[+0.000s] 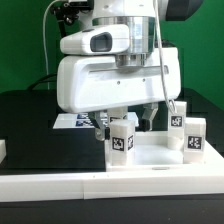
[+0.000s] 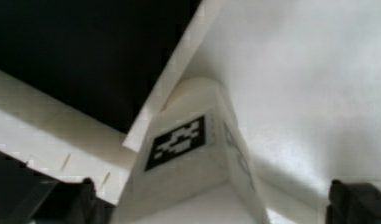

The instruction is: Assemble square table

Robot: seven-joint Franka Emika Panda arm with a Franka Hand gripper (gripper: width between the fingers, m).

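**Desk:** What is the arm doing in this frame?

**Photographer:** The Panda arm is leaning low over the square table top point(image 1: 150, 152), which is lying flat near the front of the black work surface point(image 1: 40, 140), against a long white rail point(image 1: 60, 180) along the front edge. The gripper point(image 1: 125, 120) is hanging just behind a short leg point(image 1: 122, 140) that is standing upright on the top. Its jaws are standing wide apart and are holding nothing.

**Desk:** And where is that leg lying relative to the fingers?

**Photographer:** In the wrist view the leg point(image 2: 183, 150) is sitting between the two dark fingertips point(image 2: 359, 198), slightly ahead of them, its tagged face turned toward the camera. Its long axis is running vertically, so the fingers would, I judge, be closing across its width, one on each side. That centring is the thing the next move is hanging on.

**Desk:** Other legs?

**Photographer:** Two more are standing on the exterior view's right: one point(image 1: 196, 135) at the near corner, one point(image 1: 177, 116) behind it. A fourth is showing behind the first.

**Desk:** What can't you vouch for?

**Photographer:** The arm's white body is blocking the upper end of the fourth leg, and the marker board point(image 1: 75, 120) is peeking out only partly behind it. Whether any leg is screwed in or merely standing, I cannot tell. The wrist picture is blurring, and the fingertips are being cut off at its edge.
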